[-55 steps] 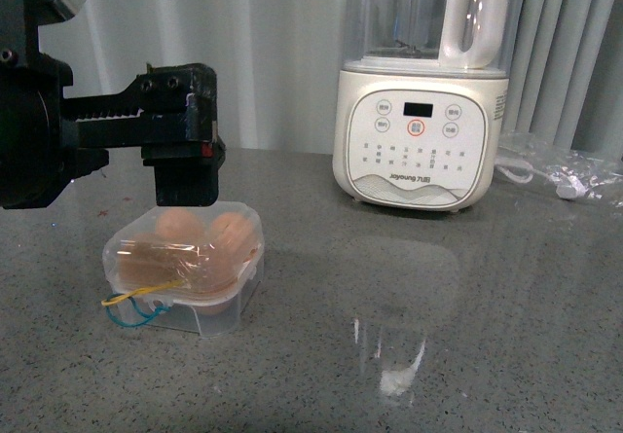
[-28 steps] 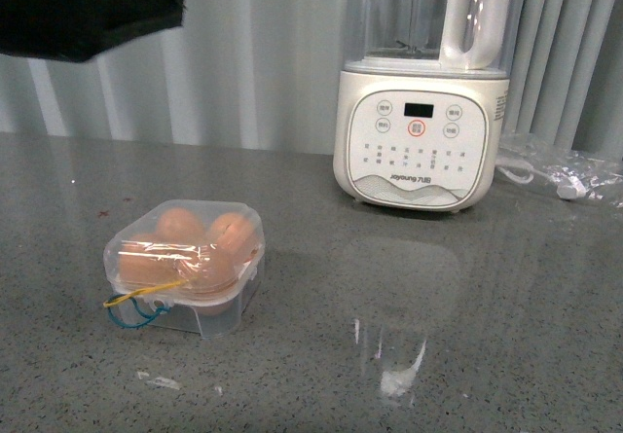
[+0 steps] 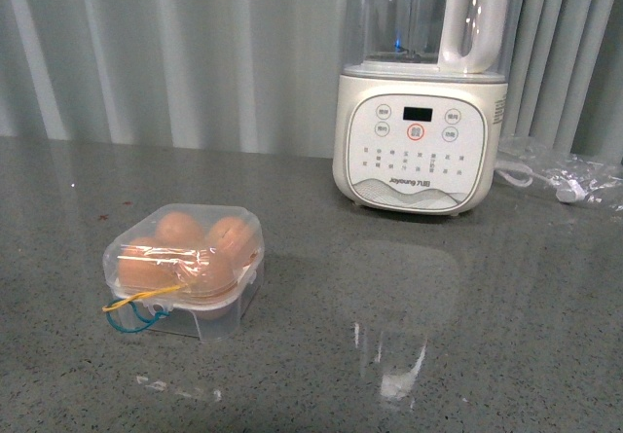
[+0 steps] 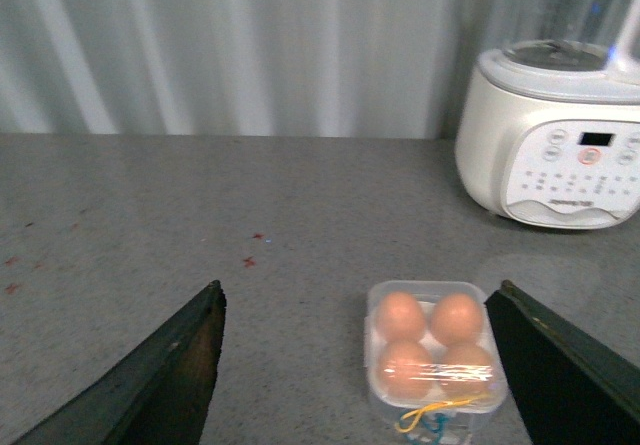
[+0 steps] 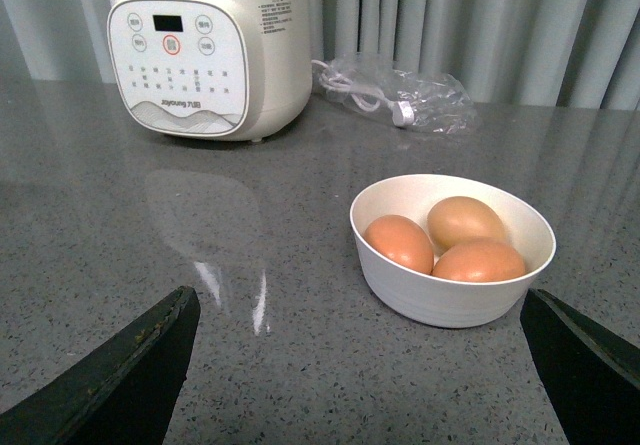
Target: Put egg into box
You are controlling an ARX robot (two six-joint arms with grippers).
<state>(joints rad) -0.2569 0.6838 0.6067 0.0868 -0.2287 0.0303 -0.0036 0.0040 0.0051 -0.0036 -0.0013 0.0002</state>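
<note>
The box (image 3: 220,318), a small clear-plastic case with its lid down, sits on the grey counter at front left. It holds four orange-brown eggs (image 3: 180,229), and yellow and blue elastic loops (image 3: 134,308) hang at its near side. In the left wrist view the box (image 4: 371,365) lies below and ahead of my left gripper (image 4: 357,290), which is open wide and empty, apart from it. My right gripper (image 5: 360,297) is open and empty just in front of a white bowl (image 5: 440,303) holding three more eggs (image 5: 400,242). Neither arm shows in the front view.
A large white blender base (image 3: 421,139) with a clear jug stands at the back, also seen in the right wrist view (image 5: 205,55). A clear plastic bag with a white cable (image 3: 569,175) lies at the back right. Curtains hang behind the counter.
My left arm hung over the box a second ago; it has lifted up and out of the front view. The box and eggs have not moved.
</note>
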